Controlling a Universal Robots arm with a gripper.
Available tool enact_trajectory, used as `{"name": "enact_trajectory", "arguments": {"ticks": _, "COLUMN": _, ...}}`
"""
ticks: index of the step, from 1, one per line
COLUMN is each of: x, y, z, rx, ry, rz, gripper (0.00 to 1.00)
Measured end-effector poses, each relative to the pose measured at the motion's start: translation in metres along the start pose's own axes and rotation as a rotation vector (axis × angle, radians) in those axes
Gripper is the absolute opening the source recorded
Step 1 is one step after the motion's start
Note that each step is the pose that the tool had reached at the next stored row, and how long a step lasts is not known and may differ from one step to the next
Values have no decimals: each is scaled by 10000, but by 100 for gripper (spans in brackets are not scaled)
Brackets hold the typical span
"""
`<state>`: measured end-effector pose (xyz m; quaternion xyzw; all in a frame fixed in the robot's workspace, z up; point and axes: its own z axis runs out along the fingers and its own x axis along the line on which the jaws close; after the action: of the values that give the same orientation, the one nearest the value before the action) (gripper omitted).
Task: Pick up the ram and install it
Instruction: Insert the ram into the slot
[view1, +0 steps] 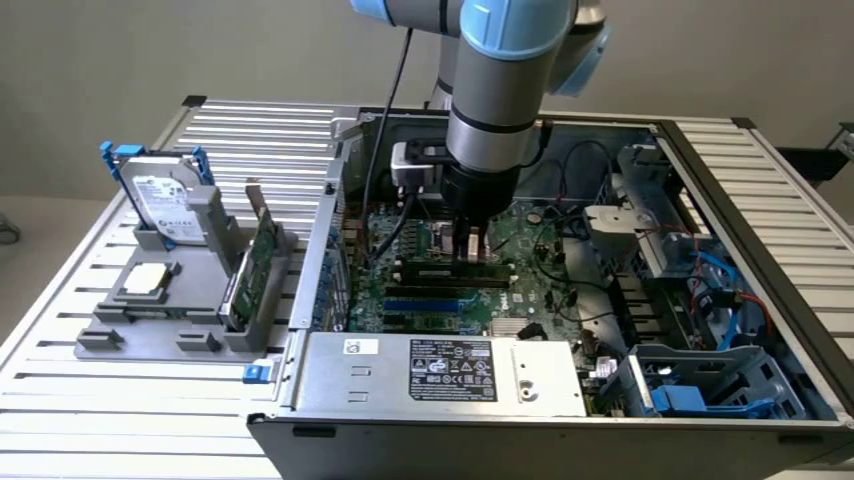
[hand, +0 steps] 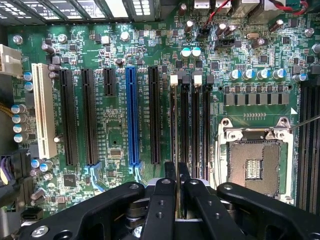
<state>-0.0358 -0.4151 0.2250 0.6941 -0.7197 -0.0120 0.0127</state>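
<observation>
Ram (view1: 447, 268) between jaws, at memory slots (hand: 195, 125)

Arm (view1: 494, 90): grey metal tube, light-blue joint caps (view1: 514, 25) above tube. Black cable (view1: 396, 80) beside tube. Below tube: black collar, then gripper (hand: 176, 169) with glossy black link bars and silver screws (hand: 40, 231).

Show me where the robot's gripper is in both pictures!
Exterior view: the gripper hangs under the arm, inside the open computer case, low over the middle of the motherboard.
Wrist view: its black fingers sit closest to the camera, shut on the ram, which is seen edge-on.
Shared landmark: the blue slot, near the gripper in both.
</observation>
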Motion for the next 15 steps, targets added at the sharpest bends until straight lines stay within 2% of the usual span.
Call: {"name": "enact_trajectory", "arguments": {"ticks": 15, "x": -11, "y": 1, "z": 11, "rx": -1, "ry": 2, "rz": 0, "gripper": 13}}
